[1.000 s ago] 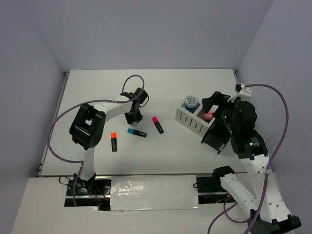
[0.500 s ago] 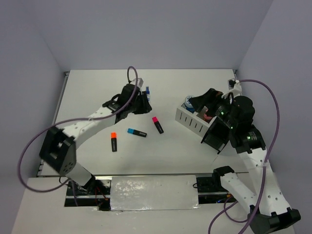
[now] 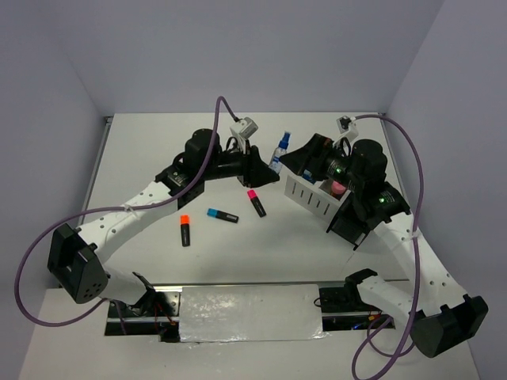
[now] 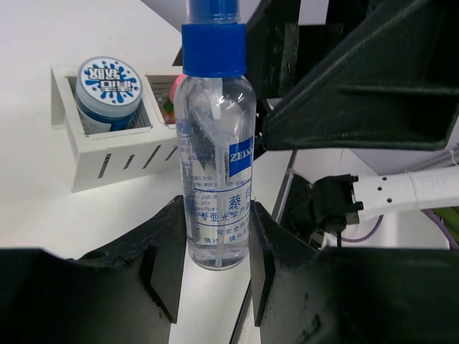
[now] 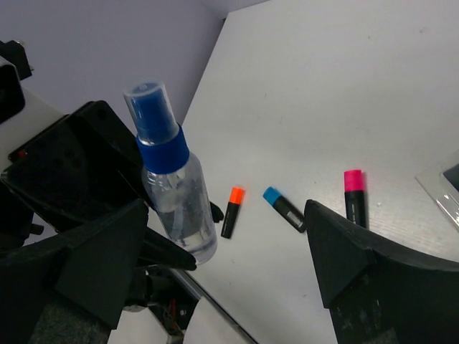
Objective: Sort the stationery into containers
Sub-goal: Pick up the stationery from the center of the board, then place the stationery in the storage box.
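My left gripper [image 4: 215, 251], clamped on the bottle [image 4: 215, 143], has swung it across, held aloft before the right gripper [image 5: 226, 247], jaws wide apart (handover, I reckon); three highlighters [image 3: 223, 214] remain on the table [image 3: 158, 142].

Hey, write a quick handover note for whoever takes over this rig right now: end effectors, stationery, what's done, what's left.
Left end effector: shut on the clear blue-capped spray bottle, held off the white table.
Right end effector: open, empty, facing the bottle.
Done: round blue tin and pink tube sit in separate compartments of the white slotted box.
Left: the bottle, plus the orange-capped highlighter, blue-capped highlighter and pink-capped highlighter, black-bodied, loose on the table.
Black open box beside the white box; contents not visible.
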You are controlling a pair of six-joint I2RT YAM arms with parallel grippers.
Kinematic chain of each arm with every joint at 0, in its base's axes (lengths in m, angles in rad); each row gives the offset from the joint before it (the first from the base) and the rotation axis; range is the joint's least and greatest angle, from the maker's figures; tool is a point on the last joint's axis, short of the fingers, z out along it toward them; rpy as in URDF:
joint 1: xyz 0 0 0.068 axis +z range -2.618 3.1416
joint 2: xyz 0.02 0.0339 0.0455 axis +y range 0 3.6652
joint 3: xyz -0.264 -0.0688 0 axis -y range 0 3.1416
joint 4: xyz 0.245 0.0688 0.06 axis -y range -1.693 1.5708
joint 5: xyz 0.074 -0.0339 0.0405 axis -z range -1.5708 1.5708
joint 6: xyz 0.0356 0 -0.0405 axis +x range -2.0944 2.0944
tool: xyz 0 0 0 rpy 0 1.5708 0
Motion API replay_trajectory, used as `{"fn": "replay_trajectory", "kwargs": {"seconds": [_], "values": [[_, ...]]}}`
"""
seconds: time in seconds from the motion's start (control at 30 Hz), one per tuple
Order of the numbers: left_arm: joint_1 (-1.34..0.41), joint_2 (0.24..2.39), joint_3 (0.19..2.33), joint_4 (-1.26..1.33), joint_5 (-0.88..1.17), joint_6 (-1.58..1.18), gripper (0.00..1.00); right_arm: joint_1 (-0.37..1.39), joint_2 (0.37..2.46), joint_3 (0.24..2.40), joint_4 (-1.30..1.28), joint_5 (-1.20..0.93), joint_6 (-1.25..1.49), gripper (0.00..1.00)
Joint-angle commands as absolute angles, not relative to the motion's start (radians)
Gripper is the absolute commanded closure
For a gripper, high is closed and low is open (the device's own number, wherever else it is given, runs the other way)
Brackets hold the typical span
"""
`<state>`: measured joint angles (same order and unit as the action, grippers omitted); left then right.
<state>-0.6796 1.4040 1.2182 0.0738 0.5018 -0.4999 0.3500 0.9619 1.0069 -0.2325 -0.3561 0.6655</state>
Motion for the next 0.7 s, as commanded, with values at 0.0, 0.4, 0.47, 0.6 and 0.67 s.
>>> {"fn": "replay_trajectory", "kwargs": {"seconds": [0.0, 0.4, 0.47, 0.6, 0.67], "values": [[-0.69, 1.404, 1.252, 0.123, 0.578, -0.46, 1.0, 0.367, 0.965, 1.037, -0.123, -0.376, 0.661, 0.04], [-0.729, 1.42, 1.273, 0.017, 0.637, -0.361, 0.98, 0.38, 1.022, 1.026, -0.058, -0.477, 0.643, 0.67], [-0.729, 1.424, 1.284, -0.015, 0.623, -0.334, 0.94, 0.38, 1.02, 1.028, -0.09, -0.482, 0.621, 1.0], [-0.724, 1.43, 1.333, -0.145, 0.438, -0.325, 0.01, 0.358, 0.976, 1.026, -0.204, -0.34, 0.513, 1.0], [-0.721, 1.43, 1.362, -0.236, 0.283, -0.331, 0.01, 0.342, 0.924, 1.023, -0.277, -0.156, 0.44, 1.0]]}}
